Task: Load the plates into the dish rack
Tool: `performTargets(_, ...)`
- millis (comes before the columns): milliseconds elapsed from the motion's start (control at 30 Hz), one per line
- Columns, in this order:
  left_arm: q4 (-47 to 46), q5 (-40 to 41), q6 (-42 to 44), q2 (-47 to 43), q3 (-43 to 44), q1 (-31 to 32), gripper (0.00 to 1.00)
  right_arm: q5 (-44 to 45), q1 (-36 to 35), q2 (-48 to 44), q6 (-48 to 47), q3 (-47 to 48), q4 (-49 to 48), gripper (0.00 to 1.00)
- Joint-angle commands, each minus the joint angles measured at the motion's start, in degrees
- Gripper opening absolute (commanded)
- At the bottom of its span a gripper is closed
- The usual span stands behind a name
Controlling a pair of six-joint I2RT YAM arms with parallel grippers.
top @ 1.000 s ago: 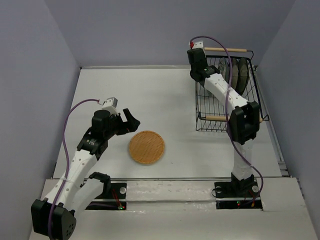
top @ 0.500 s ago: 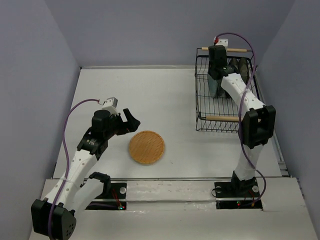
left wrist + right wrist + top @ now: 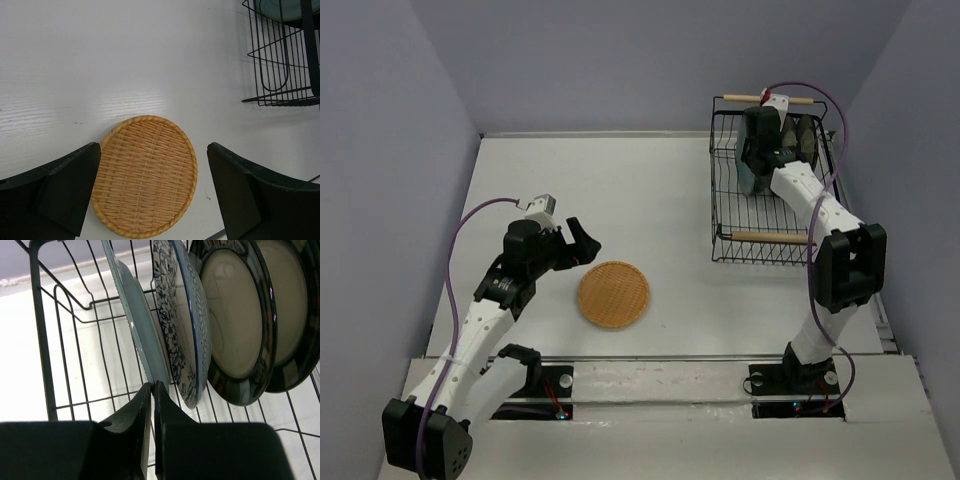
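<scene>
Dish rack [image 3: 720, 215] far right on counter [image 3: 620, 190], four plates upright inside. Woven plate [image 3: 613, 294] flat mid-counter: likely light, stiff, grippy; take raised rim. Right tool [image 3: 152, 390] closed, empty, against teal plate [image 3: 135, 325] rim; left tool [image 3: 152, 165] wide open, empty, over woven plate

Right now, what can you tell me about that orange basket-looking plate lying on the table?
The woven plate is round and orange-tan, with a basket weave and a braided rim; it looks like wicker. It lies flat on the white table, well left of the dish rack, resting on nothing else. The left gripper hovers open just beside it, its fingers seemingly clear of it.
</scene>
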State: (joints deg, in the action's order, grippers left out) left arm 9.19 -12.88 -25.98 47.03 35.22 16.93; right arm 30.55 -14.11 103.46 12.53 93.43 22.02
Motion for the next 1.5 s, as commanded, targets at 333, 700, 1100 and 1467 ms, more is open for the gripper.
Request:
performTargets(333,-2.25,-1.26,0.84,-0.36,-0.68,0.3,0.99,7.33,0.75,-5.64,7.41,-7.2,-0.93,0.07)
performTargets(700,-2.16,-1.53,0.84,-0.97,-0.77,0.39,0.99,2.24,0.75,-0.2,-0.39,-0.8,-3.21,0.07)
performTargets(1100,-2.16,-1.27,0.93,-0.44,-0.68,0.39,0.99,1.46,1.28,7.54,-9.19,8.96,-4.0,0.07)
performTargets(1467,-2.16,-1.0,0.93,-0.36,-0.68,0.3,0.99,-6.11,2.33,12.11,-9.81,14.5,-3.83,0.07)
